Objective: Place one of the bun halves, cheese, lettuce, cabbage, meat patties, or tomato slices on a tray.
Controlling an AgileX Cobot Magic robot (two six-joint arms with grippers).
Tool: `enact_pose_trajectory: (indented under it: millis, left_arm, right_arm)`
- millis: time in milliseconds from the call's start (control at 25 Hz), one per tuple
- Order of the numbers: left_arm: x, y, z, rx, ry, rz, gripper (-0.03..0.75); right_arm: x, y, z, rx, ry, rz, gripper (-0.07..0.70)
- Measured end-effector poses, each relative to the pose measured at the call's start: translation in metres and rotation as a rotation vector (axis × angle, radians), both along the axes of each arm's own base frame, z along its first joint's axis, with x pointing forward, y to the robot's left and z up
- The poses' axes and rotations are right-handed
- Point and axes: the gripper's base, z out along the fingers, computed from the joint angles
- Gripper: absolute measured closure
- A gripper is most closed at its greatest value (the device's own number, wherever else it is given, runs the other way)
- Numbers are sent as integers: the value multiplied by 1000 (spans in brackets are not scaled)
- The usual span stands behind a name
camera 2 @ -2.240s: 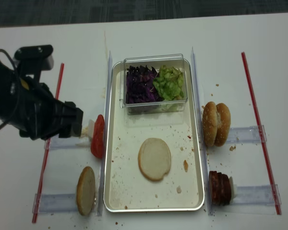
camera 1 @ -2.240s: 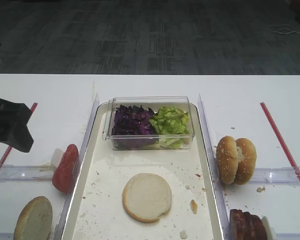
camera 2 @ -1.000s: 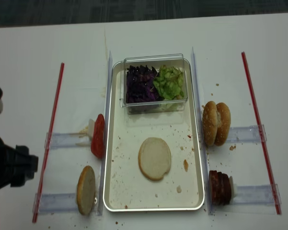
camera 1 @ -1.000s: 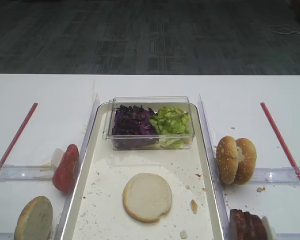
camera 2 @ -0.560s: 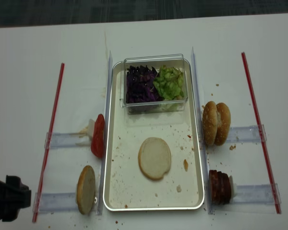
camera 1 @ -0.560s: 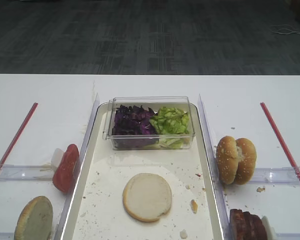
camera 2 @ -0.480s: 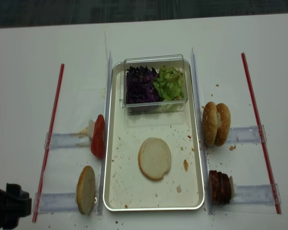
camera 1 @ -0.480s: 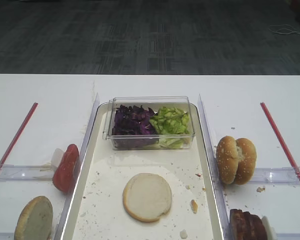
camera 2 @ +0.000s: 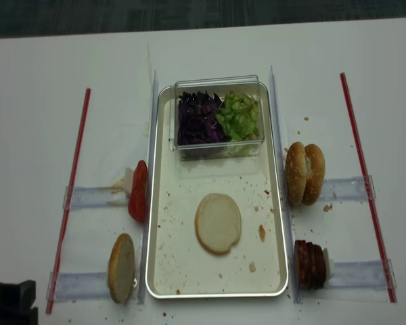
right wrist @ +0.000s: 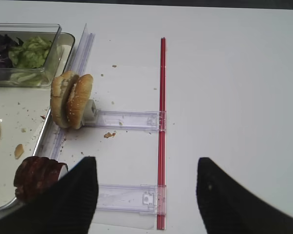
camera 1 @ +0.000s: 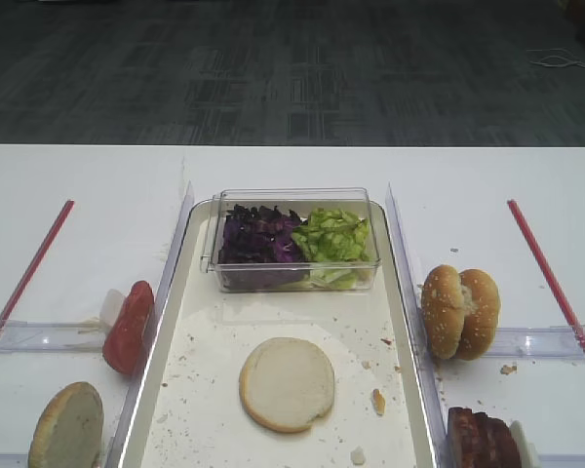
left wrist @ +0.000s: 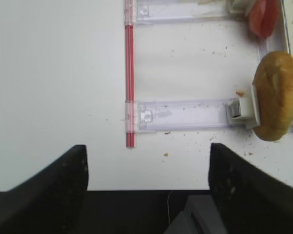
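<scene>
A flat cream bun half [camera 1: 287, 383] [camera 2: 218, 223] lies on the long silvery tray [camera 1: 166, 361] [camera 2: 152, 203]. A second bun half [camera 2: 121, 268] [left wrist: 275, 95] stands on edge left of the tray, with red tomato slices [camera 2: 139, 191] behind it. Purple cabbage [camera 2: 197, 118] and green lettuce [camera 2: 238, 116] fill a tub on the tray. Meat patties [camera 2: 310, 264] [right wrist: 36, 178] stand at the right. No cheese shows. My left gripper [left wrist: 147, 148] hangs open and empty over the table's front edge. My right gripper [right wrist: 145, 168] is open and empty right of the patties.
A sesame bun pair [camera 2: 305, 174] [right wrist: 71, 100] stands on edge right of the tray. Red strips [camera 2: 73, 189] [right wrist: 161, 122] and clear plastic holders [left wrist: 185, 114] [right wrist: 129, 197] lie on the white table. A dark part of the left arm [camera 2: 13, 301] shows at the front-left corner.
The left arm has drawn back from beside the tomato slices to the front-left corner, leaving the first exterior view. The food has not moved.
</scene>
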Motion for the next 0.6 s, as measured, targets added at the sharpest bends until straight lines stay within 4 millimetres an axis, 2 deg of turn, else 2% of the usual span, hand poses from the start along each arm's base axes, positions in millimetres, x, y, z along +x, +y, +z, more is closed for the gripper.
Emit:
enact_pose_trajectory:
  millis: [600]
  left_arm:
    - [-49, 0, 7, 38, -335, -19, 210]
  right_arm:
    - [0, 0, 0, -2, 0, 1, 151]
